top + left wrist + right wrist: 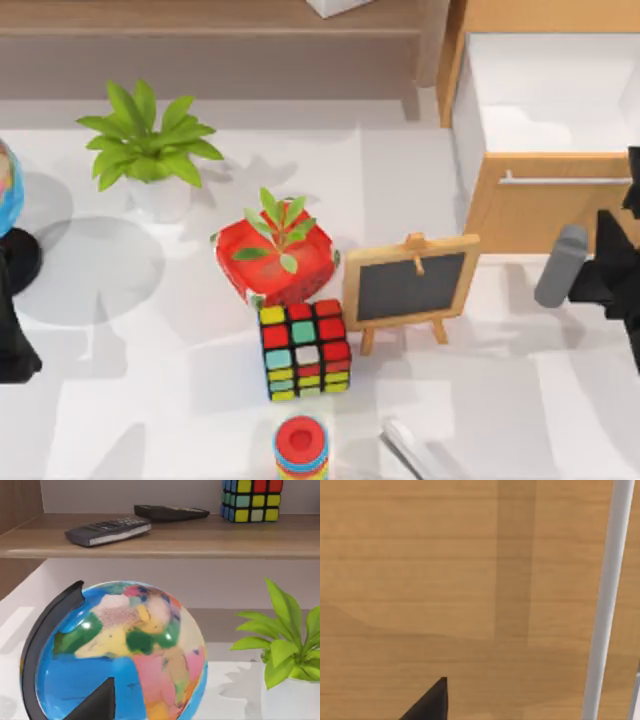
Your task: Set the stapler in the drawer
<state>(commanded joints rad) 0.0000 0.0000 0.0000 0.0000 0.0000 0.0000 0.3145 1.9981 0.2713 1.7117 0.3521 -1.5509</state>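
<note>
No text, label, brand, number or sign can be read anywhere. The small wooden-framed easel chalkboard is blank, the keys of the dark grey calculator are too small to tell, and the colourful globe carries no legible names.

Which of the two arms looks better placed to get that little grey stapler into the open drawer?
Probably the right. Its gripper is at the stapler, just in front of the open drawer. The left gripper sits at the table's far left, beside the globe.
</note>
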